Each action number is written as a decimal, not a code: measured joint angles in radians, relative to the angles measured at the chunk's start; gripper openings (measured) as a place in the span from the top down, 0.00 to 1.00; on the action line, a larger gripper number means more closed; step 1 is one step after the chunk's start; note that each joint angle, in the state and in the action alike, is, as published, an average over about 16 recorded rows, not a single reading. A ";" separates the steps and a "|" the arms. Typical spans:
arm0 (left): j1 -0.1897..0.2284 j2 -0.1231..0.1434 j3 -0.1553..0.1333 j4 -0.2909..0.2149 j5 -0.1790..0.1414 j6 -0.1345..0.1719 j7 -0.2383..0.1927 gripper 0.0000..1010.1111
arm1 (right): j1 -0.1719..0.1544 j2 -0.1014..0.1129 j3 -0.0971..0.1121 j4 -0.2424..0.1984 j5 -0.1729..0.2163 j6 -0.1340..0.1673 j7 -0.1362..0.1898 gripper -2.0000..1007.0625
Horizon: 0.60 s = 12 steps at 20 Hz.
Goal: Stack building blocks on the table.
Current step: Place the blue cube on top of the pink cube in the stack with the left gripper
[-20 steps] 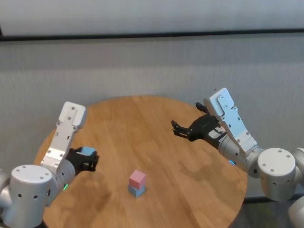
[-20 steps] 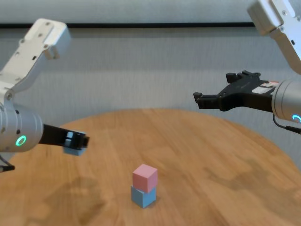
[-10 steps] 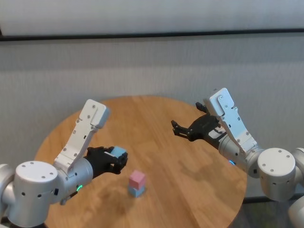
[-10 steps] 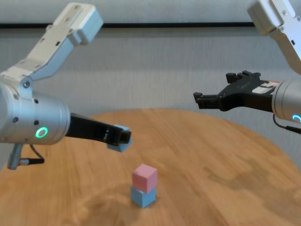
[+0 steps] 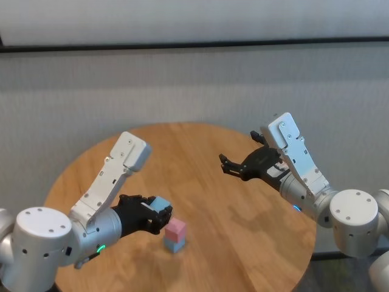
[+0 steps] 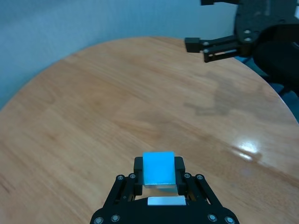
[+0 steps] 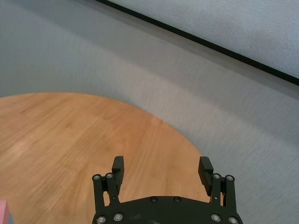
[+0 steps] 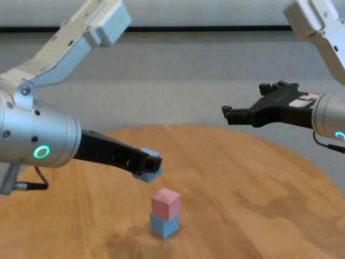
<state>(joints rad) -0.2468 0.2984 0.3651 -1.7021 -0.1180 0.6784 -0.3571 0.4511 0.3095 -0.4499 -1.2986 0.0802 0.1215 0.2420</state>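
Above the table point(image 5: 200, 152), at ten o'clock of the pink block point(image 5: 175, 229), a blue block point(image 5: 160, 206), seemingly light and rigid, is pinched by opposite flat faces in the left gripper point(image 5: 157, 216); the right gripper point(image 5: 230, 165) is held wide open, idle.

Near the tabletop point(image 5: 200, 152) middle stands the pink-on-blue stack point(image 5: 175, 235), the one obstacle; the left gripper point(image 5: 159, 214) with its blue cube point(image 5: 160, 205) crowds its left side. Elsewhere, open wood.

Both arms are built of silver-grey cylindrical joints and white box-shaped link covers, each wrist carrying a glowing ring light, green on the left and blue on the right. The left gripper point(image 8: 146, 164) and right gripper point(image 5: 233, 166) are matte black, with silver screw heads dotting their bases, and a thin grey cable loops under the left forearm.
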 joint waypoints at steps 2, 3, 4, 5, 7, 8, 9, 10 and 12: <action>-0.002 0.006 0.008 -0.007 0.003 0.006 -0.013 0.60 | 0.000 0.000 0.000 0.000 0.000 0.000 0.000 0.01; -0.004 0.009 0.012 -0.010 0.005 0.009 -0.019 0.60 | 0.000 0.000 0.000 0.000 0.000 0.000 0.000 0.01; -0.006 0.011 0.016 -0.011 0.006 0.012 -0.025 0.60 | 0.000 0.000 0.000 0.000 0.000 0.000 0.000 0.01; -0.009 0.013 0.020 -0.012 0.008 0.014 -0.030 0.60 | 0.000 0.000 0.000 0.000 0.000 0.000 0.000 0.01; -0.015 0.016 0.029 -0.012 0.011 0.018 -0.040 0.60 | 0.000 0.000 0.000 0.000 0.000 0.000 0.000 0.01; -0.018 0.017 0.034 -0.011 0.012 0.020 -0.045 0.60 | 0.000 0.000 0.000 0.000 0.000 0.000 0.000 0.01; -0.021 0.018 0.038 -0.010 0.013 0.023 -0.049 0.60 | 0.000 0.000 0.000 0.000 0.000 0.000 0.000 0.01; -0.024 0.018 0.043 -0.009 0.013 0.025 -0.053 0.60 | 0.000 0.000 0.000 0.000 0.000 0.000 0.000 0.01; -0.029 0.019 0.051 -0.006 0.014 0.030 -0.060 0.60 | 0.000 0.000 0.000 0.000 0.000 0.000 0.000 0.01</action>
<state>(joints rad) -0.2761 0.3178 0.4160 -1.7076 -0.1043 0.7086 -0.4175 0.4511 0.3095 -0.4499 -1.2986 0.0802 0.1215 0.2420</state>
